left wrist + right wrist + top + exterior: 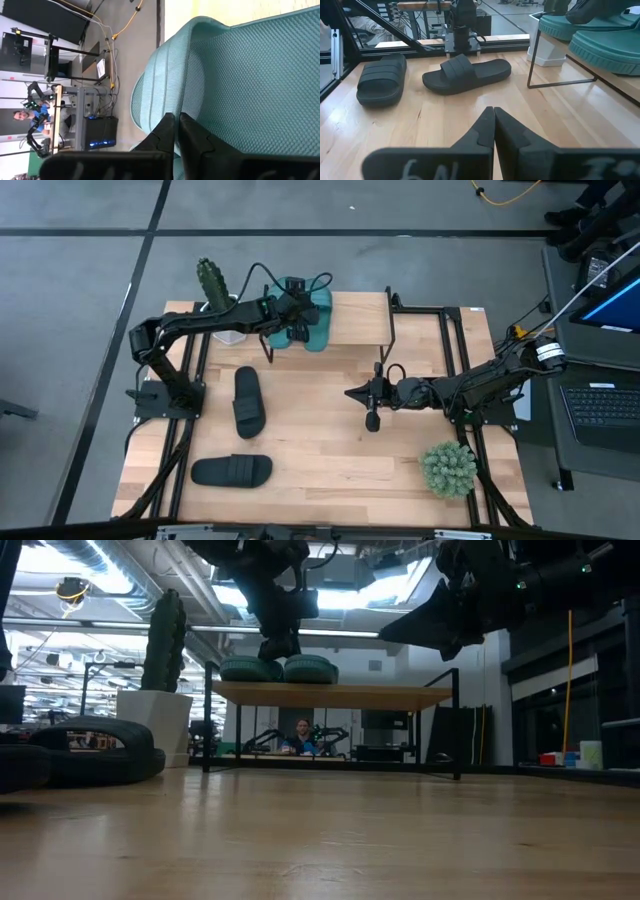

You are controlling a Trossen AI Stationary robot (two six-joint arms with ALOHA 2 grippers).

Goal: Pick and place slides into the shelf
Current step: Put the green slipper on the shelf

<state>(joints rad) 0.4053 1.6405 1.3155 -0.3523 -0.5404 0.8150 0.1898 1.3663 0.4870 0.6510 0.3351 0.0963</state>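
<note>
Two teal slides (308, 320) lie side by side, soles down, on the left end of the shelf's plank top (355, 320). My left gripper (297, 310) hangs over them, slanting down, fingers shut (175, 125) right at one slide's ribbed strap (165, 75). In the low view its tip (280, 648) reaches the slides' tops (310, 668). Two black slides (248, 402) (232, 471) lie flat on the table at the left. My right gripper (352, 393) hovers shut above the table's middle, pointing toward the black slides (467, 72). My left gripper's shut fingertips stand right at the teal slide where its strap meets the footbed (185, 107), coming from above at a slant. I cannot tell whether they touch it. Nothing shows between the fingers.
A tall cactus in a white pot (212, 280) stands at the shelf's left end. A round green plant (448, 468) sits near the table's front right. A laptop (600, 400) lies beyond the right edge. A person (302, 735) sits in the room behind.
</note>
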